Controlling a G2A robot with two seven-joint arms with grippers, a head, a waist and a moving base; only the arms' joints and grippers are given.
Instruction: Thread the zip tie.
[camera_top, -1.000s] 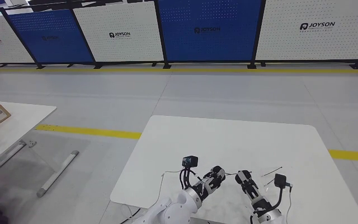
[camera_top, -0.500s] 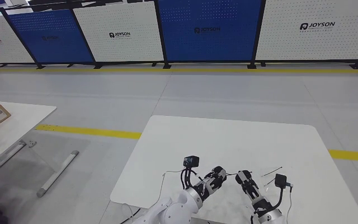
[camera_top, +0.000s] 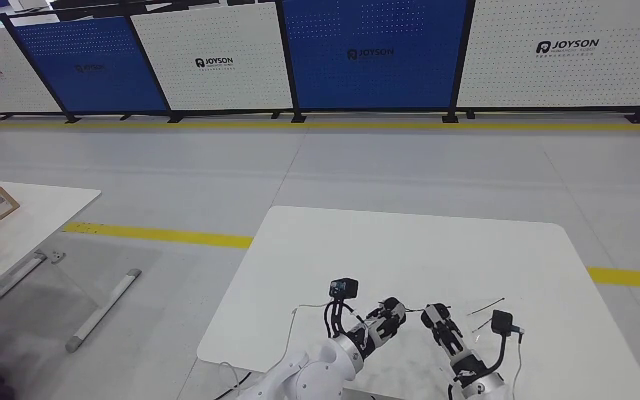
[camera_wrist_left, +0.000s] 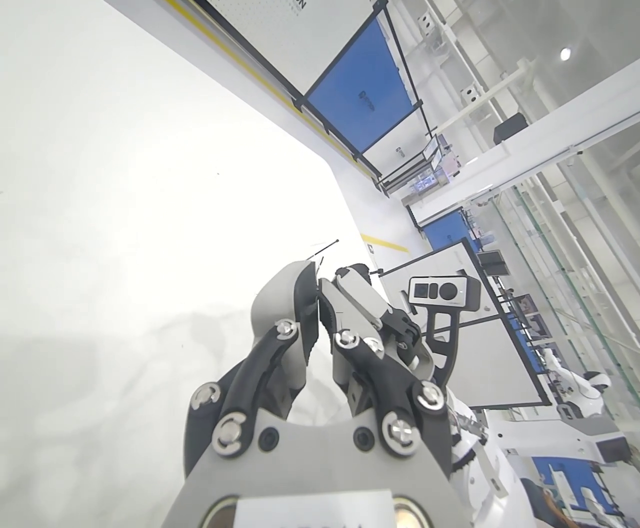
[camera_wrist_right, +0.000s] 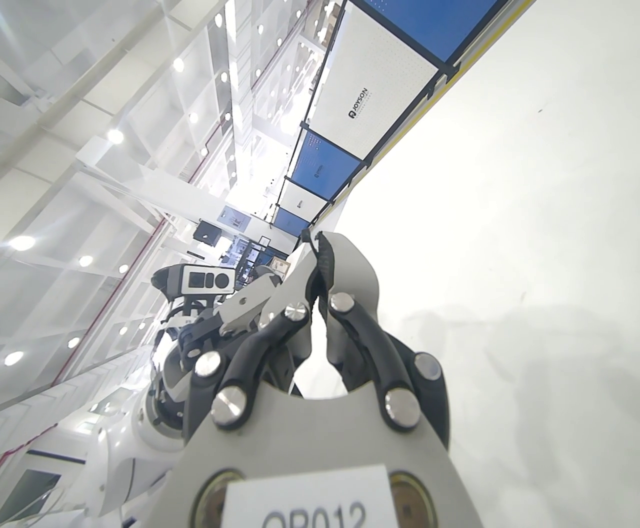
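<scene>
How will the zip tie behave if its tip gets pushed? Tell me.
Probably light: the zip tie is a thin black strip poking past the right gripper's shut jaws. Likely floppy, so a pushed tip may buckle unless gripped near its end. Unlikely to roll: a spare tie lies flat on the table.

**Hall With Partition Panels**

Grey floor (camera_top: 200, 170) crossed by yellow line (camera_top: 150, 234). Behind, row of blue panels (camera_top: 375, 55) and white panels (camera_top: 210, 60) in black frames. White side table (camera_top: 40, 215) at left edge. Bright round ceiling lights (camera_wrist_right: 115, 136) among white beams (camera_wrist_right: 125, 185).
</scene>
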